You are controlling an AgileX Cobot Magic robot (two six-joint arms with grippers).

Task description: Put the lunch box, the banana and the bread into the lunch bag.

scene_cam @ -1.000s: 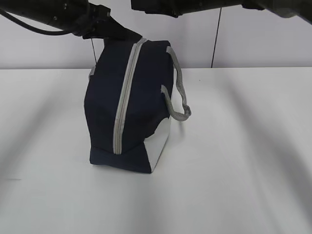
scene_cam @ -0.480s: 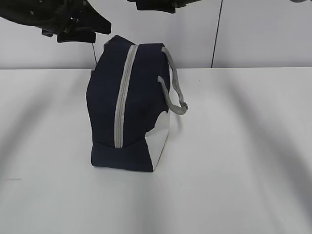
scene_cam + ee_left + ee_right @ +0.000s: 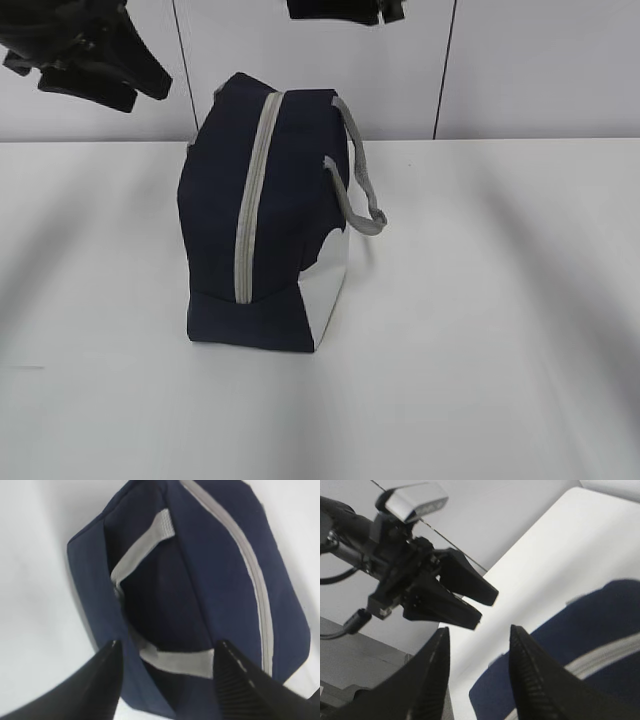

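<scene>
The white counter (image 3: pixel 480 330) is the largest thing here, and it runs back to a pale wall (image 3: pixel 540 70).

On the counter stands the lunch bag (image 3: pixel 265 220), left of the middle in the exterior view. It is a boxy dark navy bag and it stands upright. A grey zipper (image 3: pixel 252 200) goes from its top down the side that faces the camera, and as far as I can see the zipper is closed along all this length. So I cannot see inside the bag, and I cannot tell what it contains. A white panel (image 3: pixel 328 290) shows at its lower right corner. One grey strap handle (image 3: pixel 358 180) hangs in a loop on its right side. In my left wrist view a second grey handle (image 3: pixel 145 550) lies flat against the navy fabric.

My left end effector (image 3: pixel 95 60) hangs in the air up and to the left of the bag, well apart from it. Its two dark fingers (image 3: pixel 100 680) stand apart and nothing is between them; the bag lies below them in my left wrist view.

My right end effector (image 3: pixel 477 680) is above the bag, near the top edge of the exterior view. Its fingers (image 3: pixel 432 680) are also apart and hold nothing. Past them I see the top of the bag and, further away, my left end effector.
</scene>
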